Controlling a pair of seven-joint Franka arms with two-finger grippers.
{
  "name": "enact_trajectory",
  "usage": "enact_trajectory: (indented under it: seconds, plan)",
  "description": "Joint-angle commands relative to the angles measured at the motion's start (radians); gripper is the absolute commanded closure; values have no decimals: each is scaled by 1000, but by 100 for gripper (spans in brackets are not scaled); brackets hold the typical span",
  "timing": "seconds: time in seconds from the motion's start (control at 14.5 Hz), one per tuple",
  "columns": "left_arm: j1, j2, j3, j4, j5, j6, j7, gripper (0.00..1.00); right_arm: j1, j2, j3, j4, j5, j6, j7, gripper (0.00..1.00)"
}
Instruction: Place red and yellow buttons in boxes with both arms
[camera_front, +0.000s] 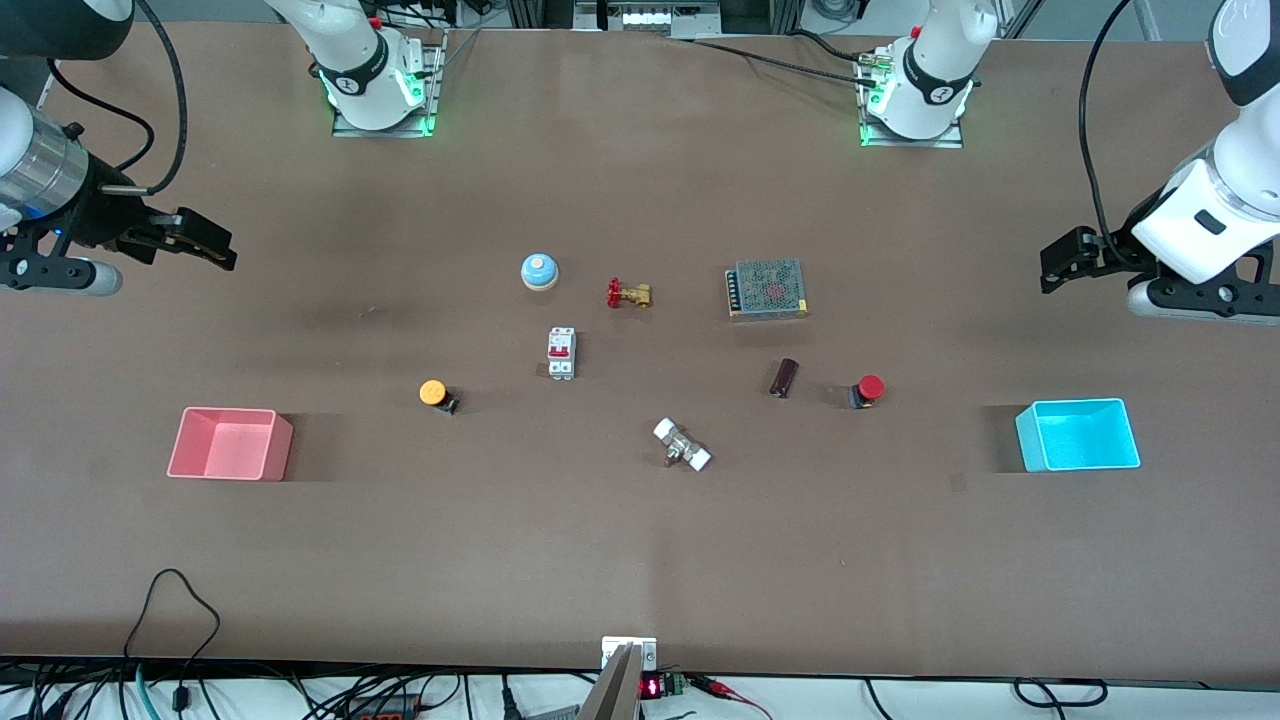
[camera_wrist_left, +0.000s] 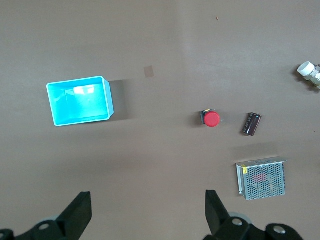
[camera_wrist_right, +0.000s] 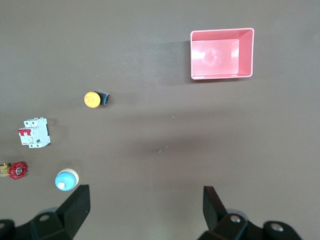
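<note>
The orange-yellow button (camera_front: 433, 392) lies on the table toward the right arm's end, between the middle clutter and the empty pink box (camera_front: 228, 444). It also shows in the right wrist view (camera_wrist_right: 91, 99), as does the pink box (camera_wrist_right: 222, 52). The red button (camera_front: 870, 388) lies toward the left arm's end, with the empty cyan box (camera_front: 1080, 435) farther out; both show in the left wrist view, button (camera_wrist_left: 211, 118) and box (camera_wrist_left: 80, 100). My right gripper (camera_front: 215, 250) is open and empty, up over bare table at its end. My left gripper (camera_front: 1060, 265) is open and empty, up over bare table at its end.
In the middle lie a blue-domed bell (camera_front: 539, 270), a brass valve with a red handle (camera_front: 628, 294), a white breaker (camera_front: 561, 353), a metal mesh power supply (camera_front: 768, 288), a dark cylinder (camera_front: 784, 377) beside the red button, and a white-ended fitting (camera_front: 682, 445).
</note>
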Motion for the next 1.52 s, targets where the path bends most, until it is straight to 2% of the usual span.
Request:
enact_trajectory:
  seconds: [0.0, 0.48, 0.76, 1.17, 1.45]
  plan:
    - [2, 9, -4, 28, -20, -24, -4, 0, -6, 10, 4, 28, -12, -27, -4, 0]
    - [2, 9, -4, 28, -20, -24, -6, 0, -3, 34, 6, 30, -11, -23, -4, 0]
    - [2, 9, -4, 28, -20, -24, -6, 0, 3, 106, 10, 30, 6, 2, -2, 0]
    - [2, 9, -4, 28, -20, -24, -6, 0, 37, 195, 15, 13, 5, 117, 30, 0]
    - [2, 9, -4, 28, -20, -25, -12, 0, 78, 255, 15, -48, 3, 267, 154, 0]
